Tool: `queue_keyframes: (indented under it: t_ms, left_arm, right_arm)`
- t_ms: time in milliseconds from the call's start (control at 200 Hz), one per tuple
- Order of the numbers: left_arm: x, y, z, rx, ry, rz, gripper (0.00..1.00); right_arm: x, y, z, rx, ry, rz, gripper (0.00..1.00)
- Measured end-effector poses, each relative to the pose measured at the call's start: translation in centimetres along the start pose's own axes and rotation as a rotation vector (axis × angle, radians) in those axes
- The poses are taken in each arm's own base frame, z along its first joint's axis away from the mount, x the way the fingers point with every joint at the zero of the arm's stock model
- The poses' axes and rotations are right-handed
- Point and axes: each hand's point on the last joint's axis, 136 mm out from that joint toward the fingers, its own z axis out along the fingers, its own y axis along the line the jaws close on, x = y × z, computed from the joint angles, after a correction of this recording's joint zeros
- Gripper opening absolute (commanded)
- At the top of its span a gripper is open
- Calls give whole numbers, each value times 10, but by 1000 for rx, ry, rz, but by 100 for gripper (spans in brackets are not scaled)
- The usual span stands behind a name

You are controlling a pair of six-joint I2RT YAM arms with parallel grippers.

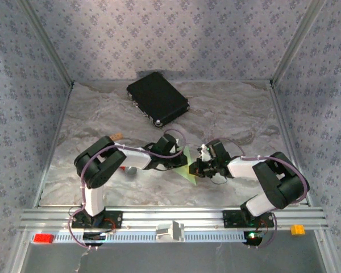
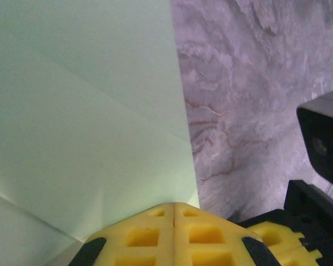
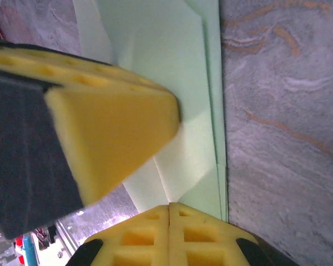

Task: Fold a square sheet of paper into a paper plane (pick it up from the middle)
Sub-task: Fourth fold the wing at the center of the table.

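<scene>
Marble tabletop (image 2: 250,83) bare beside creased paper (image 2: 83,111); edge straight.

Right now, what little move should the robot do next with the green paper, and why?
Probably slide the shut left end effector along the folded edge to sharpen the crease. The square sheet of paper already lies folded in layers on the table, and the right end effector, also shut, seems to press it down.

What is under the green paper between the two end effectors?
Beside the green paper, marbled tabletop shows; whatever lies directly beneath the sheet is covered.
</scene>
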Motion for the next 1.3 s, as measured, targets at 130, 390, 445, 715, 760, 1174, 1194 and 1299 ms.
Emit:
queue_keyframes:
  t_ms: [130,390,445,715,760,1174,1194,1299]
  left_arm:
    - [-2,1,0,10,-4,-13,5]
    - [-26,14,-8,-45,-33,-51,5]
    - [-38,20,-13,-72,-49,-61,5]
    - [-78,48,-31,-144,-96,-81,5]
    - [-78,47,-31,-143,-92,-75,5]
    - [-78,40,-45,-186,-122,-33,10]
    - [-79,37,-47,-183,-128,-28,10]
    - [-83,23,-56,-157,-153,-5,10]
  right_arm:
    - [0,0,0,-5,-2,-2,0]
    - [1,0,0,-9,-2,-2,0]
    - [0,0,0,-9,-2,-2,0]
    - [2,-1,-2,-13,-5,-5,0]
    - [3,-1,-3,-13,-5,-5,0]
    - [4,-2,-3,-14,-5,-5,0]
    - [4,-2,-3,-14,-6,-5,0]
    - [4,-2,-4,-14,-3,-2,0]
